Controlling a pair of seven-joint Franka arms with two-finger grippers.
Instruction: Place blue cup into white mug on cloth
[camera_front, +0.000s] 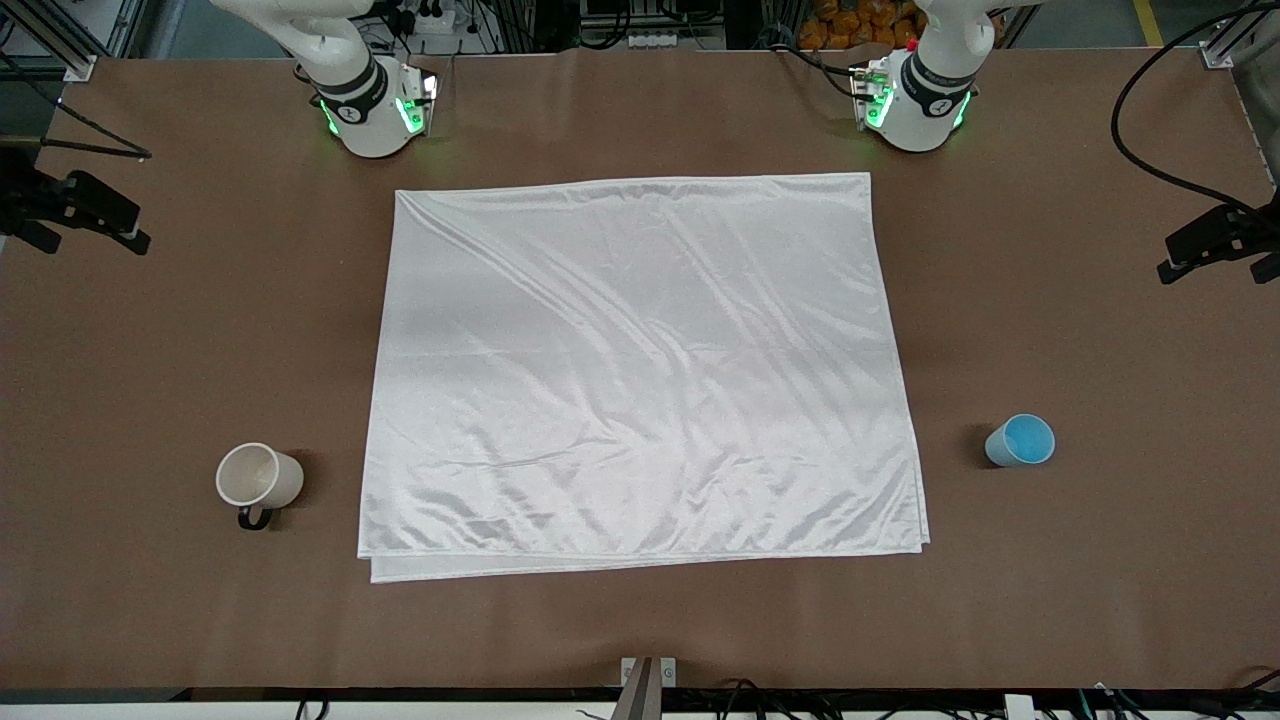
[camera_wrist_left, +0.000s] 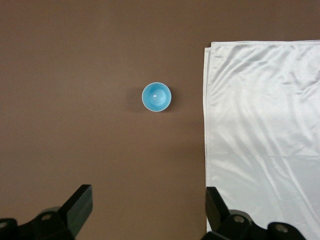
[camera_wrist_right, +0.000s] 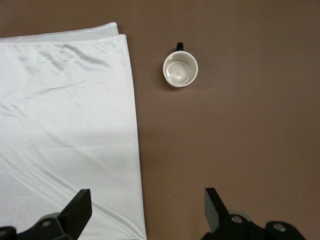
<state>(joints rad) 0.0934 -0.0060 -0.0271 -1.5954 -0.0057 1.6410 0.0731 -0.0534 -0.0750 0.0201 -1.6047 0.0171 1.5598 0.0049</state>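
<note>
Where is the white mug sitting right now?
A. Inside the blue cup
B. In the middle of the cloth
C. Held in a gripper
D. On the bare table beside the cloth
D: the white mug stands on the brown table, just off the edge of the cloth, untouched.

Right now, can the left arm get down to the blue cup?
Probably yes: the blue cup stands upright on bare table beside the cloth, nothing around it, and the left tool is open above it.
</note>
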